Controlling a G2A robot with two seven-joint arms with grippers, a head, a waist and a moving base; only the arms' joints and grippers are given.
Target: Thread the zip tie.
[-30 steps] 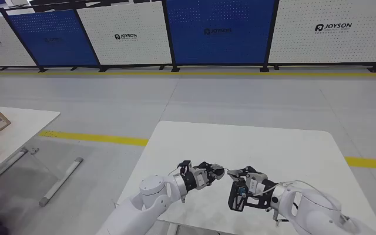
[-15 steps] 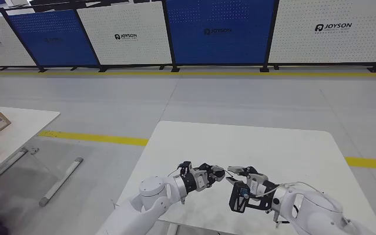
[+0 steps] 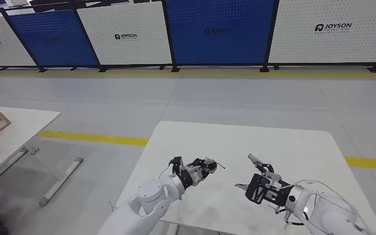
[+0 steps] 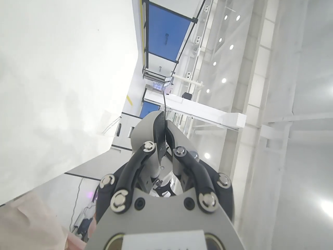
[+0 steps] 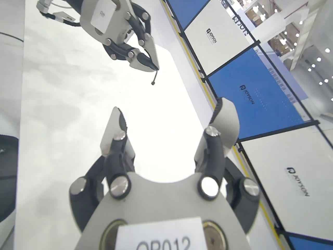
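**OP:** L side first. What's the tool got?

**LOG:** Your L tool [image 4: 162, 120] is pinched tight on the zip tie [image 4: 164, 101]. Pads meet w/ the thin black strip between them, and a short length sticks out past the tips. On the R wrist cam you see the same L tool [image 5: 152, 63] from the front. The zip tie [image 5: 154, 76] ends there in a small thicker bit, over the bench [image 5: 65, 84].

**OP:** And R?

**LOG:** Your R tool [image 5: 169, 113] is spread wide, nothing in it. Its fingertips point toward the L tool, w/ a clear gap between the two.

**OP:** Top cam agree?

**LOG:** Yes. L tool [image 3: 210, 163] and R tool [image 3: 247, 173] both sit over the near part of the white bench [image 3: 252, 138], facing each other, apart. Zip tie [image 3: 220, 165] is a fine dark line off the L tips, aimed toward the R side. Can't tell from any cam whether the tie is looped or threaded.

**OP:** Beyond the bench?

**LOG:** Grey floor [image 3: 205, 100] w/ a yellow line [image 3: 94, 138] passing behind the bench. Farther back you have a row of blue and white panels [image 3: 220, 32].
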